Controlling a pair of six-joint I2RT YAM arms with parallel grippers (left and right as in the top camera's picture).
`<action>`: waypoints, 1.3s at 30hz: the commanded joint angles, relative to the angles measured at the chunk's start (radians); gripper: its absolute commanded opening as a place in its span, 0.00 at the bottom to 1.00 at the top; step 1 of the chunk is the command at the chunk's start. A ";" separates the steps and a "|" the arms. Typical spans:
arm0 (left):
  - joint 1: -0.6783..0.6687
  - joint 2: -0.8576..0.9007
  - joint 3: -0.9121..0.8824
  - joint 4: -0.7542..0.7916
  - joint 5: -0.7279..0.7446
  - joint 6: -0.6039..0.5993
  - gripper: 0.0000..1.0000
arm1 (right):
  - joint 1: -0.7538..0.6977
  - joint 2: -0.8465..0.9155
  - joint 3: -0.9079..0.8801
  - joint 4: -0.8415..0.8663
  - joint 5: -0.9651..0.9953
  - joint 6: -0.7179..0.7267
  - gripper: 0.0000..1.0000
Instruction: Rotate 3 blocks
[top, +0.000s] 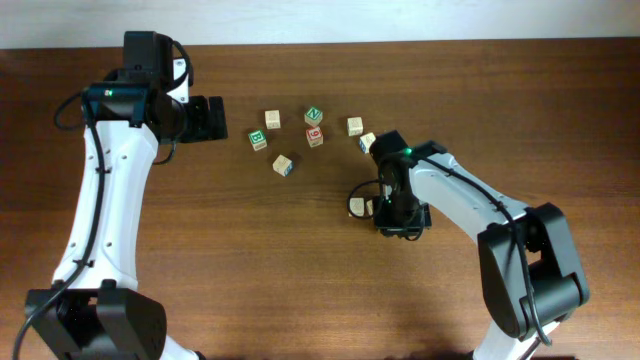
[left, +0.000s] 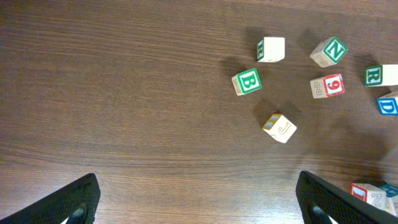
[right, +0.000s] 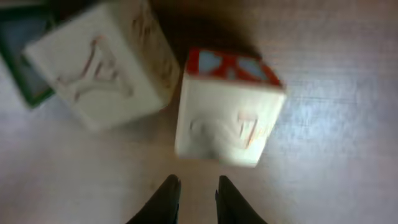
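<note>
The right gripper (right: 196, 188) sits low at the bottom middle of its wrist view. Its fingers are drawn almost together with only a slit between them, and they pinch nothing. Just ahead, in the centre of the frame, stands a pale block (right: 227, 118) with a red side and faint print on the top face. A second pale block (right: 99, 68) with reddish print sits tilted at the upper left, touching it or nearly so; blur hides which.

These look like small wooden cubes: light, rigid and smooth-sided, likely to skid on the table (top: 200, 250) if nudged rather than gripped. The best hold is probably across two opposite flat faces at mid-height, which needs the fingers spread wider than the cube first. A corner grip would likely twist out.

More blocks (top: 284, 165) lie scattered in the upper middle of the overhead view, well apart from this pair. The left gripper (left: 198, 180) hangs above bare wood, fingers spread wide and empty.
</note>
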 joint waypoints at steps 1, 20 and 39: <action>0.003 0.003 0.015 -0.002 -0.006 -0.003 0.99 | 0.000 -0.016 -0.039 0.056 0.078 0.011 0.22; 0.003 0.003 0.015 -0.002 -0.007 -0.003 0.99 | -0.077 -0.049 0.108 -0.074 0.116 0.017 0.17; 0.003 0.003 0.015 -0.002 -0.007 -0.003 0.99 | -0.149 0.082 0.090 0.187 -0.079 -0.020 0.17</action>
